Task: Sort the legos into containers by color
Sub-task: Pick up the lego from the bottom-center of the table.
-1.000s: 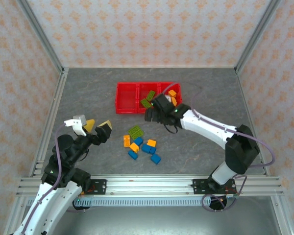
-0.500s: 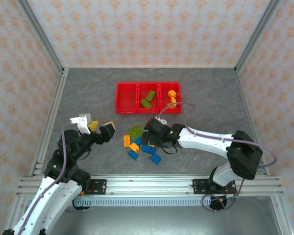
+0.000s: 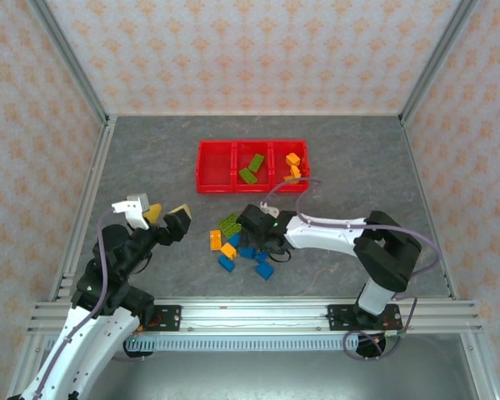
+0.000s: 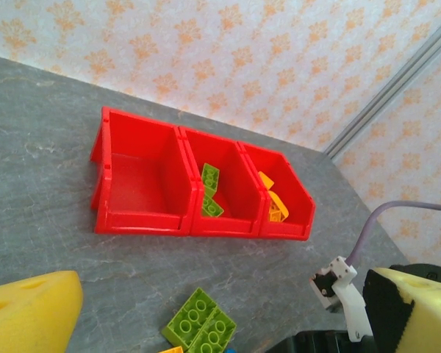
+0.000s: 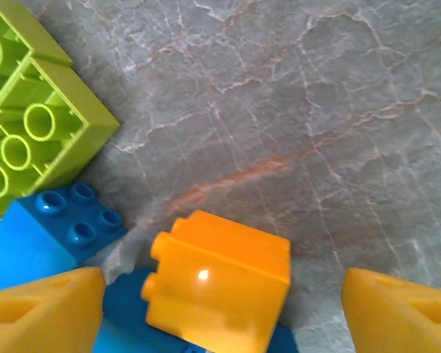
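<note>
Widely spread, the right end effector (image 5: 222, 309) flanks an orange lego (image 5: 217, 283).

1. containers (image 3: 216, 167): far-centre of table (image 3: 142, 167), 3 bins in a row L–R.
2. mid-bin legos (image 3: 252, 168) lie in centre bin; R-bin legos (image 3: 293, 164) in right bin.
3. loose legos (image 3: 229, 224): cluster on table, near side of containers.
4. right gripper (image 3: 254, 237) over cluster's right part; left gripper (image 3: 166, 213) left of cluster, apart.

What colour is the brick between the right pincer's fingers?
The brick is orange, clearest in right wrist view.
</note>
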You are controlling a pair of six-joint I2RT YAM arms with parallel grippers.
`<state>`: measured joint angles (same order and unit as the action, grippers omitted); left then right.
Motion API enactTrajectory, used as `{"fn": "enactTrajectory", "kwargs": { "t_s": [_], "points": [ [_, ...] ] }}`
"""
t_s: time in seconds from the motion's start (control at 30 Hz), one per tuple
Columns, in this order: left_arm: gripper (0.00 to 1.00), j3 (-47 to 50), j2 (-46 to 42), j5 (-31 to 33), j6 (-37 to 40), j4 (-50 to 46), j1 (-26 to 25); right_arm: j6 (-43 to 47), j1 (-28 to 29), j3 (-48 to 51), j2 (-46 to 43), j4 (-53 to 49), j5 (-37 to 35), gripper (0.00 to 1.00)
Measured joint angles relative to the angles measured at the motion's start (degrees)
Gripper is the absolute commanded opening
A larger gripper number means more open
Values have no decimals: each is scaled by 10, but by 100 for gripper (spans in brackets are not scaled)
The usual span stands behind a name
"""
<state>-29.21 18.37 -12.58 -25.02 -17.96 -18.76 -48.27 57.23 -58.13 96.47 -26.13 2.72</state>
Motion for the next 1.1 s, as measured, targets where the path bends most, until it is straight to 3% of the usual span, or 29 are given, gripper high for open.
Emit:
{"fn": "enactTrajectory", "kwargs": {
  "t_s": [0.33, 0.5, 0.7, 0.9, 1.1],
  "points": [
    [99, 0, -25, 12, -2, -7, -4, -11, 0, -1, 21, 1, -15, 64],
    [99, 0, -19, 13, -2, -7, -4, -10, 0, -2, 25, 1, -24, 45],
    [99, 0, 5, 13, -2, -7, -4, 5, -4, -3, 24, 5, -45, 35],
    [99, 0, 7, 26, -6, -10, -4, 58, -39, -53, 22, -22, -73, 36],
    [99, 0, 13, 40, -7, -11, -7, 157, -116, -206, 1, -33, -100, 39]
  ]
}}
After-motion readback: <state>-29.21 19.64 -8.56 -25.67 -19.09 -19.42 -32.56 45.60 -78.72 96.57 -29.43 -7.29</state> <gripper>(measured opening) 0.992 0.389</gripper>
